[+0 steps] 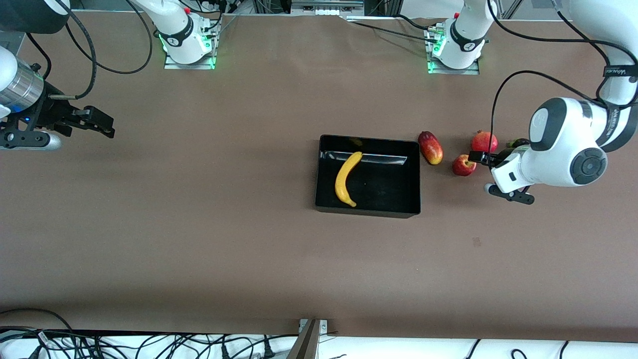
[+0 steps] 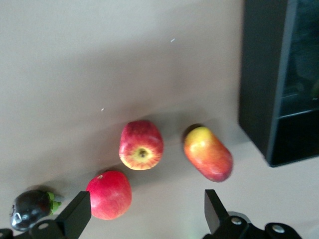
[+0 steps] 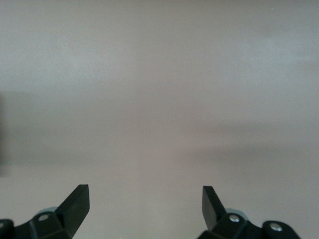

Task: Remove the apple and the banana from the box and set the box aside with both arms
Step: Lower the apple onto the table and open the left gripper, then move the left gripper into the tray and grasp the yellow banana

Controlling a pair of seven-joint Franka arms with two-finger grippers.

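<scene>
The black box (image 1: 390, 185) sits mid-table with the yellow banana (image 1: 346, 178) lying in it. The red apple with yellowish patches (image 1: 463, 165) lies on the table beside the box, toward the left arm's end; it also shows in the left wrist view (image 2: 141, 145). My left gripper (image 1: 479, 172) moves well above the table next to the apple, open and empty (image 2: 147, 211). The box's corner shows in the left wrist view (image 2: 279, 79). My right gripper (image 1: 103, 124) waits open and empty over bare table at the right arm's end (image 3: 145, 204).
Near the apple lie an oblong red-yellow fruit (image 1: 430, 147) (image 2: 208, 153), a round plain red fruit (image 1: 484, 142) (image 2: 109, 194) close by one left finger (image 2: 77, 213) in the left wrist view, and a small dark fruit with a green cap (image 1: 518, 143) (image 2: 31, 209).
</scene>
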